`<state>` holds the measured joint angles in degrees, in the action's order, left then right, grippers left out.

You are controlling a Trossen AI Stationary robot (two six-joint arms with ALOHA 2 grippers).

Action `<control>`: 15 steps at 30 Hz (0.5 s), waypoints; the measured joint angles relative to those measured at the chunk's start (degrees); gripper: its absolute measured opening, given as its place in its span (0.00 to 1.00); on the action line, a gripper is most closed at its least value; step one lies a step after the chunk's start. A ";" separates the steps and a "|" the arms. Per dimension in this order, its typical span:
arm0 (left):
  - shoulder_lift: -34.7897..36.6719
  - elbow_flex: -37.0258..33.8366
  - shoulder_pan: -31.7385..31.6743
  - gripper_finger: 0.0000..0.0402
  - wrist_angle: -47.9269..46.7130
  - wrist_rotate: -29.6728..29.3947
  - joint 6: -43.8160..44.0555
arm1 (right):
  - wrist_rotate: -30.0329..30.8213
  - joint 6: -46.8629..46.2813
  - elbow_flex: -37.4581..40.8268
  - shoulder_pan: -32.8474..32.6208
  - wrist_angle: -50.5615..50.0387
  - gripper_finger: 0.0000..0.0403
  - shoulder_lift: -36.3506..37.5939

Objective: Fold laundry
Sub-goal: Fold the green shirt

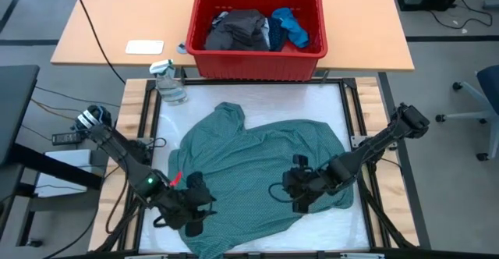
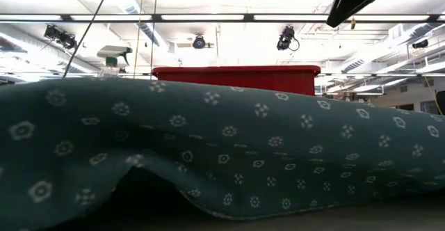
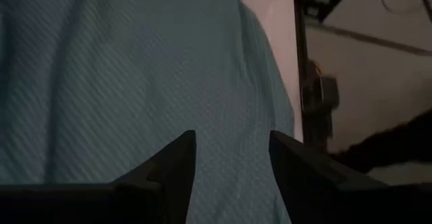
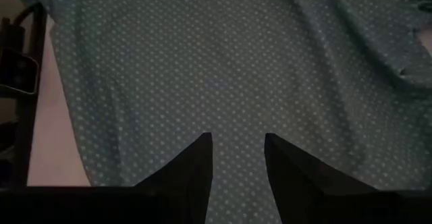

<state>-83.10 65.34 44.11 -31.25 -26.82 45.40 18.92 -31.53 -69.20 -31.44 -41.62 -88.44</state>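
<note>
The large teal-green shirt [image 1: 257, 157] lies spread and rumpled on the white table top, and it fills the low view [image 2: 222, 147]. My left gripper [image 1: 195, 208] is part open well above the shirt's near-left part [image 3: 135, 69]. My right gripper [image 1: 299, 193] is part open well above its near-right part [image 4: 223, 62]. A dark grey piece [image 1: 238, 29] and a bright blue piece [image 1: 290, 25] lie in the red bin [image 1: 257, 60]. I cannot make out the navy dotted and whitish pieces. My left gripper [image 3: 233, 150] points down at the shirt with cloth showing between its part-open fingers; the fingertips do not touch it. My right gripper [image 4: 237, 150] stands the same way over the dotted cloth; it does not touch.
The red bin stands on the wooden table beyond the far edge, also in the low view [image 2: 236, 74]. A clear spray bottle [image 1: 168, 82] stands at the far-left corner. A white flat object [image 1: 145, 47] lies left of the bin. Bare white surface shows along the near-right edge.
</note>
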 joint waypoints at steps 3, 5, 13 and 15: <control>-1.82 -0.02 1.97 0.48 -0.59 0.20 0.83 | -0.29 -0.52 4.90 -0.77 4.27 0.35 1.12; -2.79 -0.02 3.26 0.48 -0.85 0.37 1.54 | -0.73 -2.45 8.86 -1.41 9.92 0.35 1.96; -7.75 -0.04 7.83 0.48 -1.14 5.09 6.09 | -3.24 -0.25 18.78 -4.30 22.66 0.36 3.78; -9.62 -0.07 9.01 0.48 -1.24 5.72 4.32 | -4.68 0.95 19.15 -4.95 19.54 0.36 3.51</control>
<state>-92.72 65.28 53.13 -32.49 -21.10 49.72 14.24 -30.58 -50.05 -36.39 -22.09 -84.93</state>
